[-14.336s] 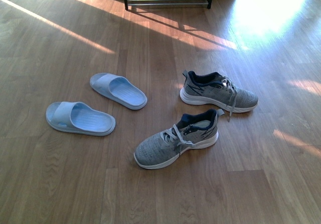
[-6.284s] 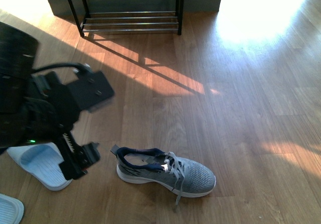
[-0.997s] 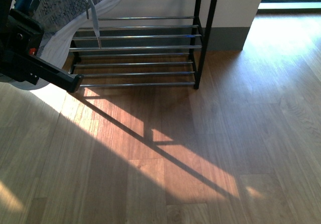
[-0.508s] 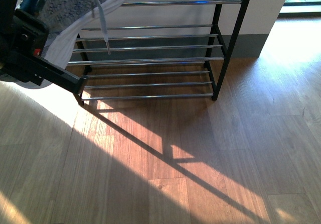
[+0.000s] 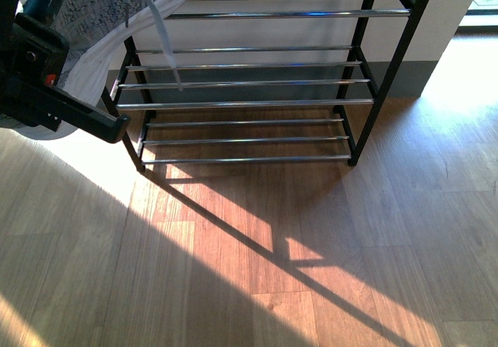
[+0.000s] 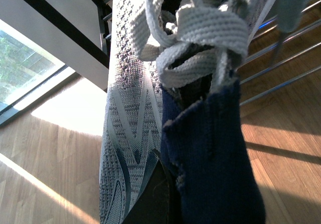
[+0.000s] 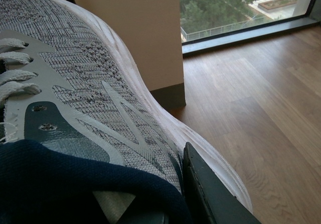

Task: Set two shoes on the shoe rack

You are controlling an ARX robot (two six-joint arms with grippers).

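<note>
A grey sneaker (image 5: 117, 12) is gripped in the left pincer (image 5: 93, 113), held up near the left end of the shoe rack (image 5: 249, 103). A second sneaker (image 7: 90, 68) is gripped in the right pincer (image 7: 200, 189).

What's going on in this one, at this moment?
The robot faces the shoe rack. Its left gripper holds one grey sneaker up by the rack's left side. Its right gripper grips the other grey sneaker, outside the front view. No shoe is visible on the rack's bars.
</note>
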